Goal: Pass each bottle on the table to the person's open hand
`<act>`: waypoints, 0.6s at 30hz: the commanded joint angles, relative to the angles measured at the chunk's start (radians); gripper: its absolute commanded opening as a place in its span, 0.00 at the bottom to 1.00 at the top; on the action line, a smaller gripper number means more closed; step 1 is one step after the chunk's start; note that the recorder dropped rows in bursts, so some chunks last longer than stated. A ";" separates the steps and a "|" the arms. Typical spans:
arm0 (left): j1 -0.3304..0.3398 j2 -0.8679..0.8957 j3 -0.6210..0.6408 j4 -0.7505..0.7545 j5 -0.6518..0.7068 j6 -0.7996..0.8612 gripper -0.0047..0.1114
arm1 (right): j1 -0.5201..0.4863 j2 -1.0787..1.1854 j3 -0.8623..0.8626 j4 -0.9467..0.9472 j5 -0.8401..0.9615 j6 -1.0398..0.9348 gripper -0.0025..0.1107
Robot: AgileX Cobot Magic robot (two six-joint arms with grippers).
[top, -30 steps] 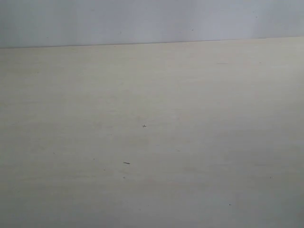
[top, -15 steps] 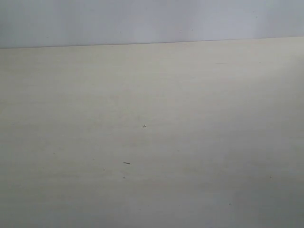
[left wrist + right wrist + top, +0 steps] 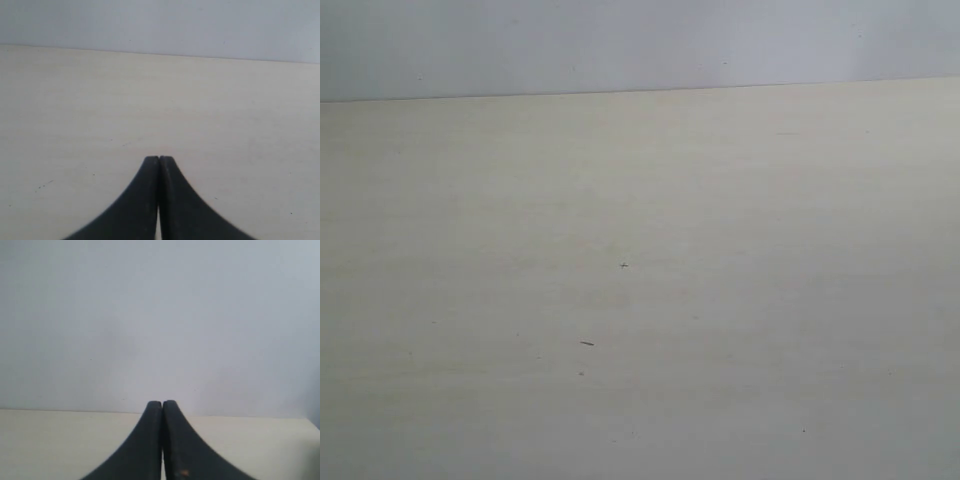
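Status at this moment: the wide, flat, pale beige matte tabletop [image 3: 720, 250] showed no bottles in any of the three views. No yellow one, no crushed clear one, neither of the clear white-capped pair. The person's open hand was not in frame either.

The exterior view had only the bare surface with a few tiny dark specks [image 3: 623, 265] and the plain grey-white wall [image 3: 620, 40] behind the far edge.

The black, curved-finger left gripper [image 3: 159, 160] had its jaws pressed together with nothing between them, pointing out over the beige surface. The matching black right gripper [image 3: 162, 404] was the same, tips touching and empty, aimed mostly at the wall with a strip of table edge below.

Where the bottles were: out of view, can't say more than that.

My read: nothing was left on the visible table to hand over, and both tools were empty, with only the left one idle. That fits either all handovers being done or the bottles not being laid out yet. These frames alone didn't separate the two. If any work was left, it needed a bottle and a palm in view first.
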 commanded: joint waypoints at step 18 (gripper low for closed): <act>-0.005 -0.006 0.004 0.001 -0.005 -0.003 0.06 | -0.010 -0.109 0.014 -0.500 0.196 0.553 0.02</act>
